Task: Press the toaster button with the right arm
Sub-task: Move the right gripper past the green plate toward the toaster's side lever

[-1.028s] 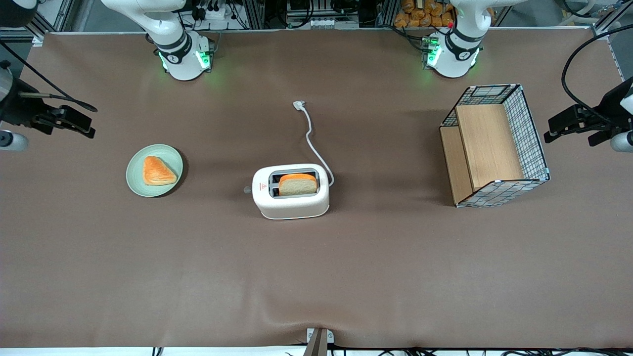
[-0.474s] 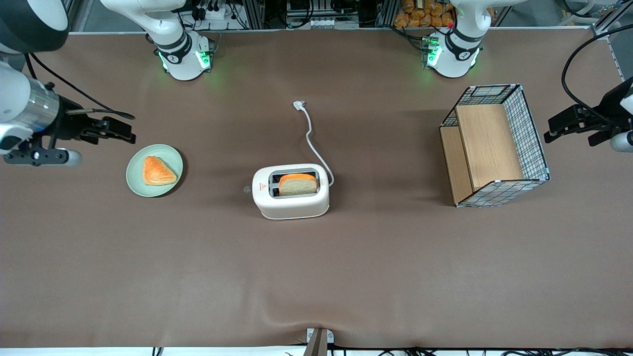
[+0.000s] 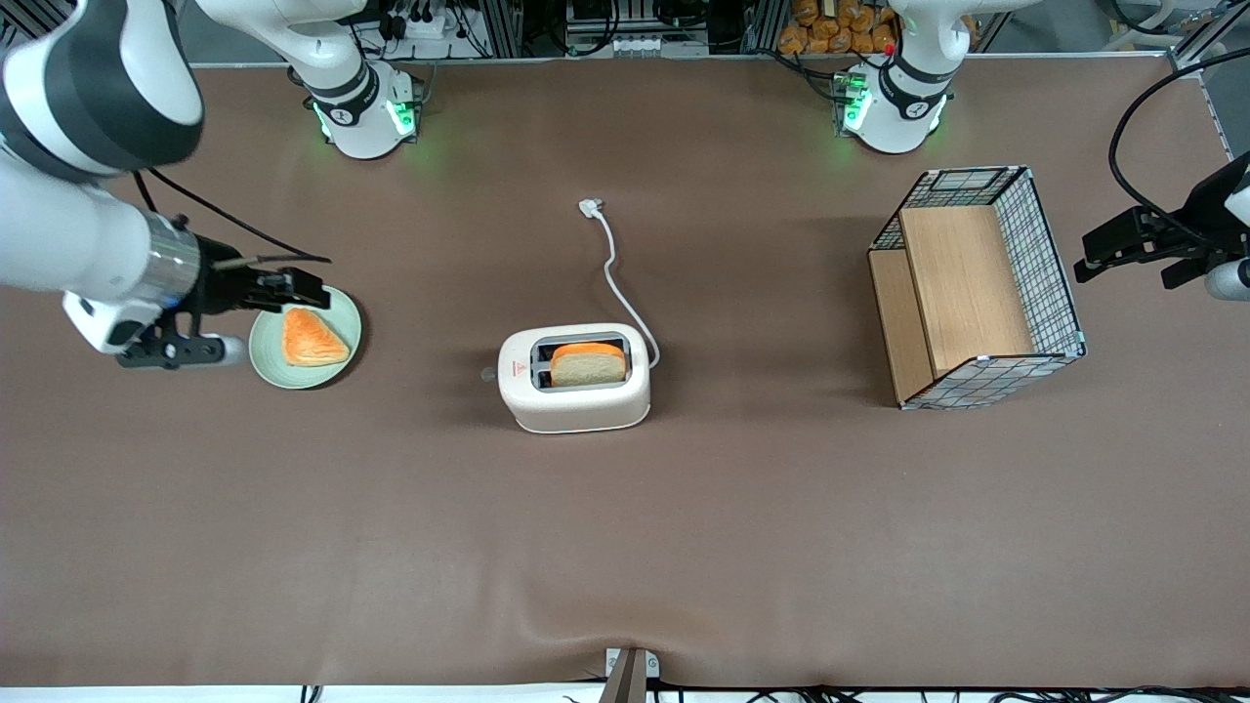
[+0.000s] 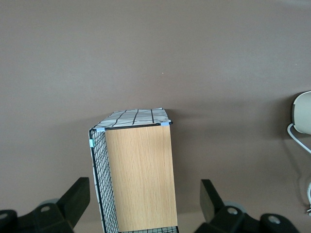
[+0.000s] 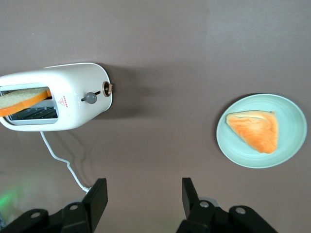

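**A:** Where does the right arm (image 3: 88, 210) stand, and what is its gripper (image 3: 311, 286) doing?

**B:** The arm reaches in from the working arm's end of the worktop (image 3: 625, 547). Its gripper hangs high above bare worktop, between the pale green plate (image 3: 269, 363) and the toaster. The fingers (image 5: 97, 196) are spread apart and grasp nothing; the wrist view shows bare worktop between them.

**A:** What lies on the plate?

**B:** One triangular orange pastry (image 3: 312, 338), flat on its centre.

**A:** And the toaster?

**B:** The white two-slot toaster (image 3: 574, 392) sits near the middle of the worktop, well apart from the plate and the gripper. A bread slice (image 3: 587, 363) stands upright in the slot nearer the front camera. The toaster button (image 5: 91, 97), a small grey knob, projects from the narrow end that faces the plate; a small brownish dial (image 5: 107, 88) sits just beside it on the same end. Nothing touches the button.

**A:** The cord?

**B:** The white cord (image 3: 617, 273) runs from the toaster's other narrow end toward the edge of the worktop where the arm bases stand, and its plug (image 3: 590, 206) lies loose on the surface.

**A:** Anything else?

**B:** A wire-mesh basket (image 3: 1045, 254) with wooden panels, toward the parked arm's end.
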Robot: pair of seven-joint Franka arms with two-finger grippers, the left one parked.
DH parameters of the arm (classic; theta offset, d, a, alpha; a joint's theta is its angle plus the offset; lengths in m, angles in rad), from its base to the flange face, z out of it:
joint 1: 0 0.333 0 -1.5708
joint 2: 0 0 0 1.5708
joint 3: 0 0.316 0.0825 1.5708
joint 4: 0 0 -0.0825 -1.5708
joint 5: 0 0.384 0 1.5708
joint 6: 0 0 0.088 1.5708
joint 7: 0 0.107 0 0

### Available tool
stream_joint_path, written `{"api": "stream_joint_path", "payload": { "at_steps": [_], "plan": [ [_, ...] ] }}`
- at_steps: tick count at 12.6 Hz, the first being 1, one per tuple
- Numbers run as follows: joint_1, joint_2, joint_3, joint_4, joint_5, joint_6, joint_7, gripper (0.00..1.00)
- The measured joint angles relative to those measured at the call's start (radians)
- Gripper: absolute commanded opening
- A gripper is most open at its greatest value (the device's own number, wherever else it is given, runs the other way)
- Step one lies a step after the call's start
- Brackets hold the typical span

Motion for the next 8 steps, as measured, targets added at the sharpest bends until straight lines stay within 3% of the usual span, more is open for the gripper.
{"api": "stream_joint_path", "payload": {
  "at_steps": [2,3,4,8],
  "plan": [
    [0.009,0.039,0.000,0.000,0.010,0.014,0.000,0.11],
    [0.022,0.058,0.000,0.000,0.011,0.031,0.000,0.04],
    [0.035,0.076,0.001,0.000,0.022,0.048,0.000,0.00],
    [0.049,0.175,-0.005,-0.008,0.172,0.081,0.000,0.00]
  ]
}}
